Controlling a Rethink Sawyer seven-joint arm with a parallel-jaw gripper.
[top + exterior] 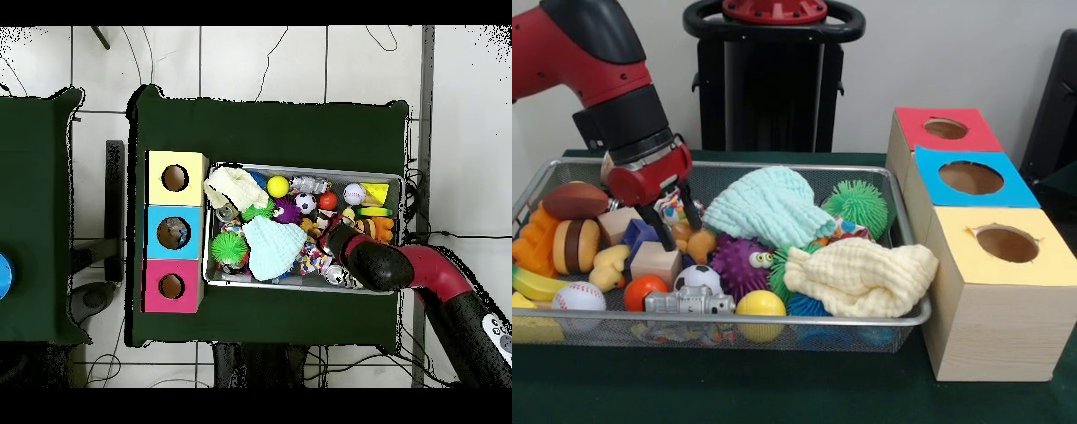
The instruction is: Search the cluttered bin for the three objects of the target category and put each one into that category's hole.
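A wire mesh bin (911,315) holds a heap of toys. My gripper (673,221) is down inside its left part, open, with a small patterned toy (670,208) behind its fingers. Just below the tips lie a blue block (638,235), a wooden block (656,262) and a small brown bear (695,241). Right of the bin stand three boxes with round holes: red (945,129), blue (970,177) and yellow (1006,244). In the overhead view the gripper (335,236) is in the bin's right half, and the boxes (175,232) stand at the left.
Around the gripper lie a football (576,200), a burger toy (576,246), a baseball (578,296), an orange ball (643,290), a soccer ball (697,278) and a purple spiky ball (740,263). A mint cloth (772,208) and a yellow cloth (861,278) cover the bin's right side.
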